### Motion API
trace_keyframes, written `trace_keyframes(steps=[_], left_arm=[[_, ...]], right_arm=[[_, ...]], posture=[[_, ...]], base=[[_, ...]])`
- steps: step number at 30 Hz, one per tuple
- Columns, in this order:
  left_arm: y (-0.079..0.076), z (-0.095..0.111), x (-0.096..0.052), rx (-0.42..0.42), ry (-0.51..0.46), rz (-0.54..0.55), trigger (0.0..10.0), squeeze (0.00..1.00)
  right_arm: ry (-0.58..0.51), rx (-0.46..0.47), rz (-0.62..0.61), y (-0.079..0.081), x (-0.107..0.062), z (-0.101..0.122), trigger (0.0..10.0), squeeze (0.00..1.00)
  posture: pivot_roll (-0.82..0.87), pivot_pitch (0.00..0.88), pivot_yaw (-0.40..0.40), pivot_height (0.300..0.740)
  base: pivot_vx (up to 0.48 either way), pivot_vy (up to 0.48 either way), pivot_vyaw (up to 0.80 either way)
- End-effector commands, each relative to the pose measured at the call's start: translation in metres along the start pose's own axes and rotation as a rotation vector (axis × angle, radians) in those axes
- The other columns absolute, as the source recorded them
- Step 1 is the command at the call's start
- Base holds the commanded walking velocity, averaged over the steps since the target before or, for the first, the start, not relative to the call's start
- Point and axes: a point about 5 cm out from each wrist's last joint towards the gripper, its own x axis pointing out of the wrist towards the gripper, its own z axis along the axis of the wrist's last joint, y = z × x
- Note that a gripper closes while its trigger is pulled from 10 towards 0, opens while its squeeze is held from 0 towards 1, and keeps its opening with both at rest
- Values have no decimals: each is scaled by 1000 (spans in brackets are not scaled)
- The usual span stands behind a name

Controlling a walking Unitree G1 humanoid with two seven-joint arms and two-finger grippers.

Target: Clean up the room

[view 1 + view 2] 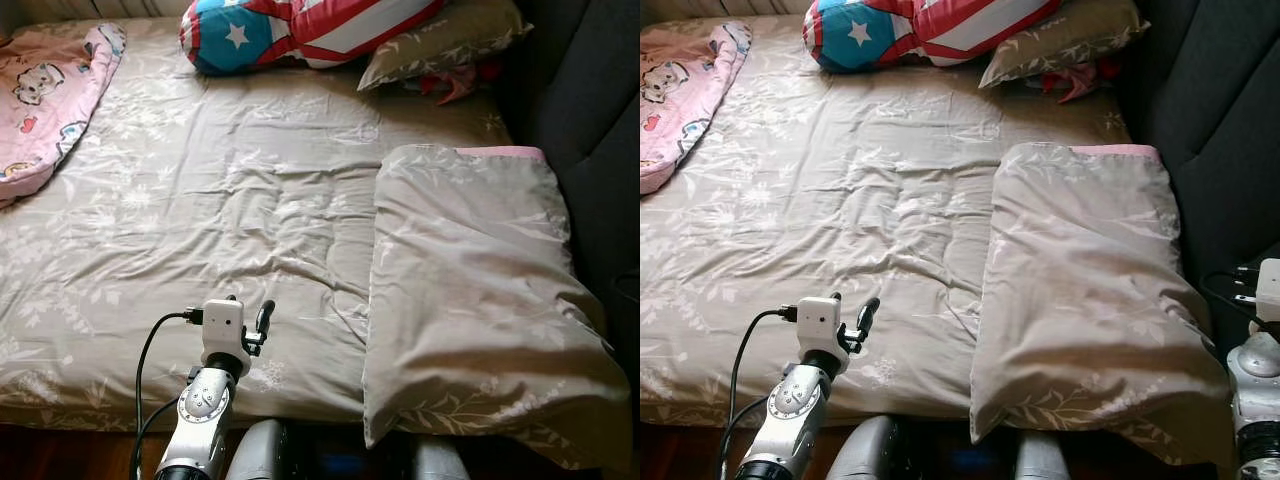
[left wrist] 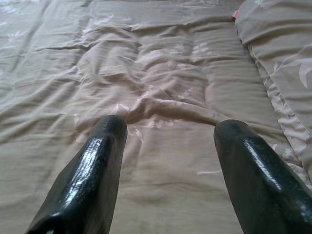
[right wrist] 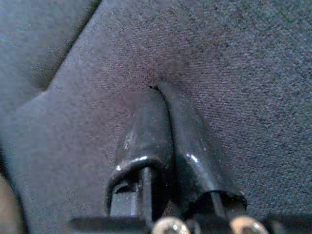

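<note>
A bed [image 1: 200, 200] with a wrinkled taupe floral sheet lies before me. On its right side lies a big taupe pillow [image 1: 470, 290] with a pink edge. My left gripper [image 1: 250, 315] hovers low over the bed's near edge, open, with nothing between its fingers [image 2: 105, 146] and creased sheet [image 2: 161, 97] ahead of them. My right arm [image 1: 1258, 380] is beside the bed on the right. In the right wrist view the right gripper [image 3: 158, 90] is shut on nothing, with its tips at dark grey fabric [image 3: 234, 58].
A pink cartoon-print blanket [image 1: 45, 90] is bunched at the far left. A star-and-stripes cushion [image 1: 290, 30] and a second taupe pillow [image 1: 440, 45] lie at the head, with a red cloth [image 1: 450, 85] by them. A dark upholstered wall [image 1: 590, 120] runs along the right.
</note>
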Motion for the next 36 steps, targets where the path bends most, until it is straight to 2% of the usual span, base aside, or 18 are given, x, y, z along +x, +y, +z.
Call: trace_keyframes(steps=[1, 2, 3, 4, 8, 9, 11, 12, 16, 19, 21, 25, 28, 29, 30, 32, 34, 36], left_arm=[[0, -7, -4, -10, 23, 7, 10000, 0], [-1, -7, -4, -10, 23, 6, 10000, 0], [-1, -8, -4, -11, 25, 4, 10000, 0], [-1, -8, -4, -11, 25, 4, 10000, 0], [0, -10, -5, -10, 32, 4, 10000, 0], [0, -10, -6, -9, 34, 4, 10000, 0], [1, -10, -6, -9, 35, 5, 10000, 0], [1, -11, -6, -10, 37, 4, 10000, 0], [0, -12, -6, -13, 39, 1, 10000, 0], [-4, -13, -6, -21, 43, -3, 10000, 0], [-5, -13, -6, -22, 44, -5, 10000, 0], [-5, -14, -7, -24, 44, -6, 10000, 0], [-5, -15, -7, -23, 47, -7, 10000, 0], [-5, -15, -7, -23, 47, -7, 10000, 0], [-4, -14, -7, -21, 43, -6, 10000, 0], [-2, -13, -7, -17, 40, -4, 10000, 0], [-1, -13, -7, -15, 40, -2, 10000, 0], [1, -13, -7, -12, 40, 2, 10000, 0]], right_arm=[[-2, 56, 53, 6, -1, 3, 0, 0], [20, 99, 116, 16, -5, -1, 4039, 0], [55, 204, 233, 35, -16, -5, 10000, 0], [55, 204, 233, 35, -16, -5, 10000, 0], [74, 332, 481, 74, -46, -8, 10000, 0], [47, 370, 581, 88, -59, -4, 10000, 0], [27, 389, 626, 94, -65, -1, 10000, 0], [-7, 444, 696, 104, -78, 5, 10000, 0], [-38, 525, 775, 114, -91, 11, 10000, 0], [-67, 548, 888, 127, -106, 19, 10000, 0], [-66, 557, 911, 131, -109, 20, 10000, 0], [27, 626, 917, 139, -114, 12, 10000, 0], [172, 606, 985, 154, -127, -6, 10000, 0], [207, 633, 1026, 160, -134, -9, 10000, 0], [226, 682, 1140, 171, -150, -8, 10000, 0], [197, 711, 1244, 178, -161, 1, 10000, 0], [177, 729, 1266, 179, -162, 6, 10000, 0], [144, 801, 1314, 180, -162, 18, 10000, 0]], posture=[[-179, 227, 54, 658], [-179, 227, 54, 658], [-179, 227, 54, 658], [-179, 227, 54, 658], [-175, 225, 55, 658], [-174, 225, 55, 658], [-174, 224, 55, 658], [-177, 224, 54, 658], [-181, 223, 53, 658], [-180, 224, 52, 658], [-180, 224, 52, 658], [-181, 225, 49, 658], [-179, 225, 50, 658], [-162, 226, 55, 658], [-154, 225, 58, 658], [-152, 227, 59, 658], [-152, 227, 59, 658], [-149, 228, 62, 658]], base=[[0, 0, 0], [0, 0, 0], [0, 0, 0], [0, 0, 0], [0, 0, 0], [0, 0, 0], [0, 0, 0], [0, 0, 0], [0, 0, 0], [0, 0, 0], [0, 0, 0], [0, 0, 0], [0, 0, 0], [0, 0, 0], [0, 0, 0], [0, 0, 0], [0, 0, 0], [0, 0, 0]])
